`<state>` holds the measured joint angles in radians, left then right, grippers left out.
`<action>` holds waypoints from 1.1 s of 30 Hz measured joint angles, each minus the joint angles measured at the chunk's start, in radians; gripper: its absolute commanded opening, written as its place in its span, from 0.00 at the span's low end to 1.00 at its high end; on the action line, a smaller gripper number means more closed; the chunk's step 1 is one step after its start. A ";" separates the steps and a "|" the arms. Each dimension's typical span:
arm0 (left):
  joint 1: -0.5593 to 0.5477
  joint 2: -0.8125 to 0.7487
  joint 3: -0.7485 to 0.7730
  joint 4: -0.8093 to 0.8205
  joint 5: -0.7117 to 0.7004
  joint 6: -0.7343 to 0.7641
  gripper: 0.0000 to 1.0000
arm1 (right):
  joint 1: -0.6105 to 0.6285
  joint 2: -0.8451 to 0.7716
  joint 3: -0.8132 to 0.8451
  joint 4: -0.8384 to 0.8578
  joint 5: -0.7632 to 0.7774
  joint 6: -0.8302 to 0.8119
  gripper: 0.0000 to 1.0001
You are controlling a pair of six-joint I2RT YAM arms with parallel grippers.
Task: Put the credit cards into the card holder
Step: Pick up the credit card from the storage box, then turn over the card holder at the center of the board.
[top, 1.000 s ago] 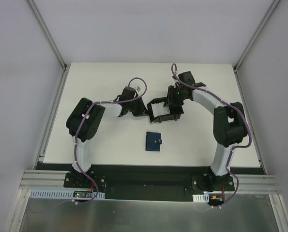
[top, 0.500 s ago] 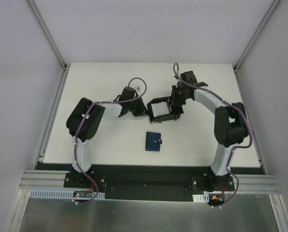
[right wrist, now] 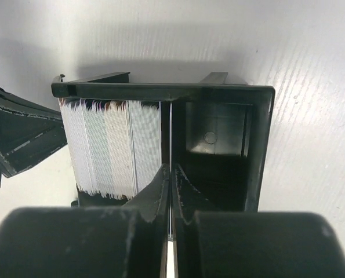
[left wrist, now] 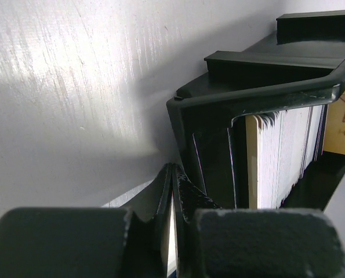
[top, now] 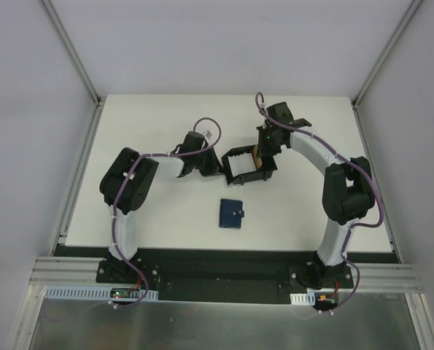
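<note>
White table point(top: 151, 120) under both arms: the credit cards point(right wrist: 111, 145) stand on edge in a black tray point(right wrist: 160, 91), and my right gripper point(right wrist: 170, 171) is pinched on 1 yellow-tinted card point(left wrist: 341, 119) beside that stack, its dark print cut off and unreadable. My left gripper point(left wrist: 172, 171) is fully closed just beside the tray's wall; the navy card holder point(top: 231, 213) lies folded on the table, apart from the tray.

Top camera looks down over the whole table point(top: 158, 219); 2 wrist cameras closely face the same black tray point(right wrist: 160, 91).
</note>
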<state>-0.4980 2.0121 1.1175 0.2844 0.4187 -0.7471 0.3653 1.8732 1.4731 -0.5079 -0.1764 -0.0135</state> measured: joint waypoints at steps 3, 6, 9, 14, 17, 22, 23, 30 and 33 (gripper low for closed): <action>0.000 -0.009 -0.026 0.028 -0.004 -0.005 0.18 | 0.021 -0.001 0.025 -0.018 0.053 -0.021 0.00; 0.000 -0.039 -0.062 0.042 -0.012 -0.012 0.24 | 0.034 -0.013 0.032 -0.032 0.102 -0.040 0.00; 0.000 -0.072 -0.099 0.045 -0.032 -0.016 0.30 | 0.041 -0.047 0.032 -0.048 0.150 -0.053 0.00; 0.000 -0.117 -0.143 0.045 -0.063 -0.016 0.30 | 0.050 -0.170 0.001 -0.050 0.196 -0.058 0.00; 0.000 -0.149 -0.172 0.032 -0.080 -0.012 0.29 | 0.058 -0.248 -0.024 -0.046 0.195 -0.049 0.00; 0.000 -0.292 -0.289 -0.025 -0.117 0.018 0.08 | 0.137 -0.414 -0.176 -0.018 0.183 0.036 0.00; 0.000 -0.327 -0.313 -0.035 -0.122 0.027 0.03 | 0.158 -0.437 -0.204 -0.012 0.179 0.056 0.00; 0.000 -0.590 -0.484 -0.111 -0.162 0.075 0.00 | 0.404 -0.514 -0.420 0.077 0.190 0.294 0.00; 0.000 -0.637 -0.532 -0.134 -0.163 0.082 0.00 | 0.495 -0.461 -0.426 0.097 0.218 0.373 0.00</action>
<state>-0.4984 1.3746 0.5854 0.1501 0.2562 -0.6647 0.8600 1.4120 1.0470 -0.4114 0.0414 0.3592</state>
